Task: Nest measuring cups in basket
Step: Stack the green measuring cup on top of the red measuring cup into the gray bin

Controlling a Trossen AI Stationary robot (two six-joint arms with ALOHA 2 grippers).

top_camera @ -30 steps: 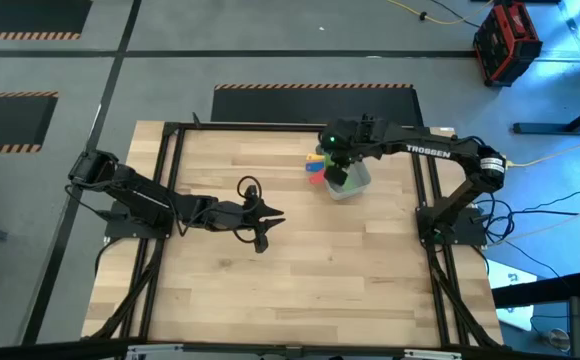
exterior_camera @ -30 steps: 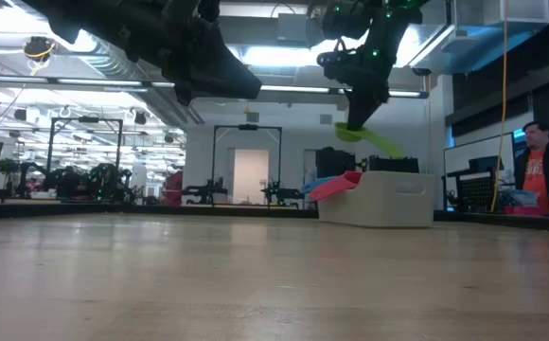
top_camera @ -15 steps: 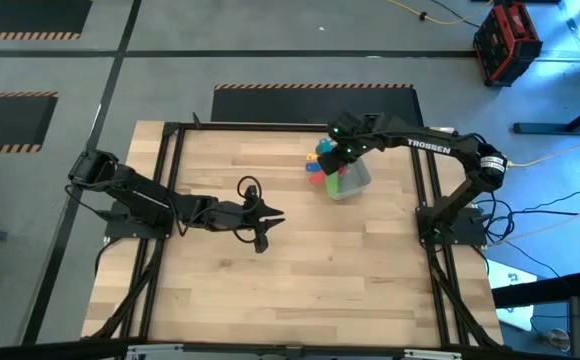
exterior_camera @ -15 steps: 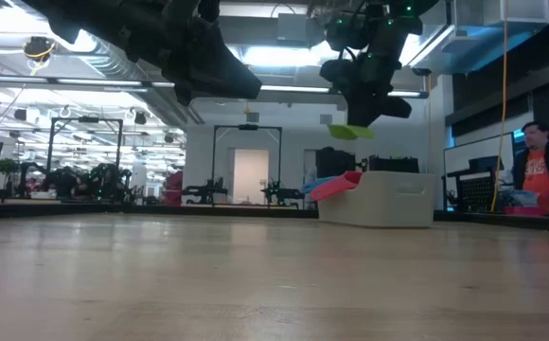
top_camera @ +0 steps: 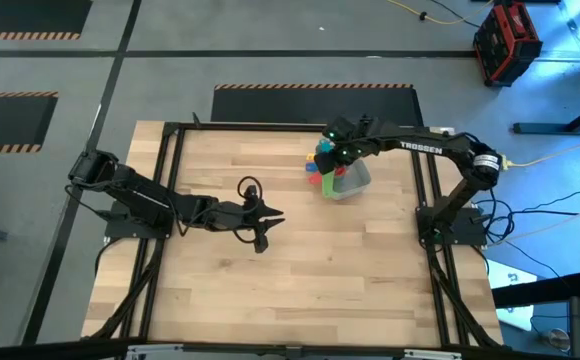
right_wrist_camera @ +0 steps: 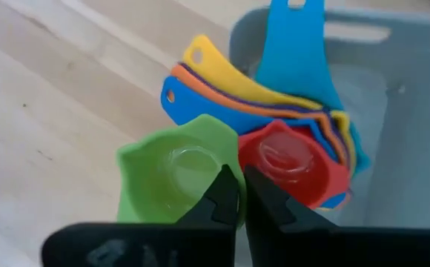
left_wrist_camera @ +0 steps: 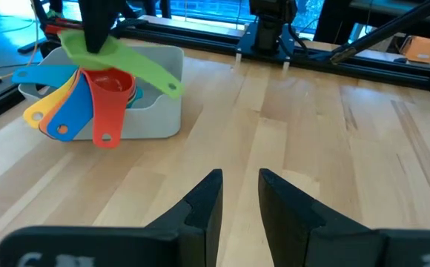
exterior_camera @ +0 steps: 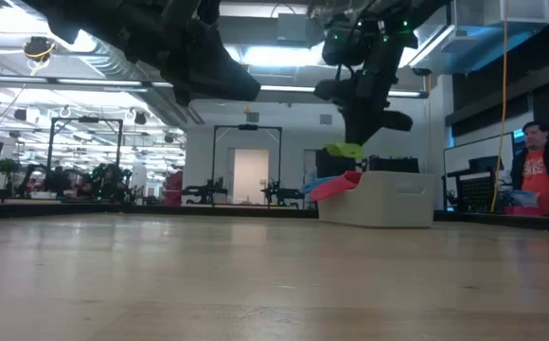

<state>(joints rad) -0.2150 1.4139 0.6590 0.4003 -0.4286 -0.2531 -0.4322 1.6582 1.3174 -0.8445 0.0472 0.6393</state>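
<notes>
My left gripper (top_camera: pixel 266 222) hangs over mid-table with its fingers parted a little and nothing between them, well apart from the basket (top_camera: pixel 355 180) at the far right. My right gripper (right_wrist_camera: pixel 235 194), pinched shut on the rim of the green cup (right_wrist_camera: pixel 178 169), holds it just above the basket's edge beside the red cup (right_wrist_camera: pixel 293 162) (topmost of the nested stack, handles fanning out over the rim). That arm reaches in from the right and points down.
</notes>
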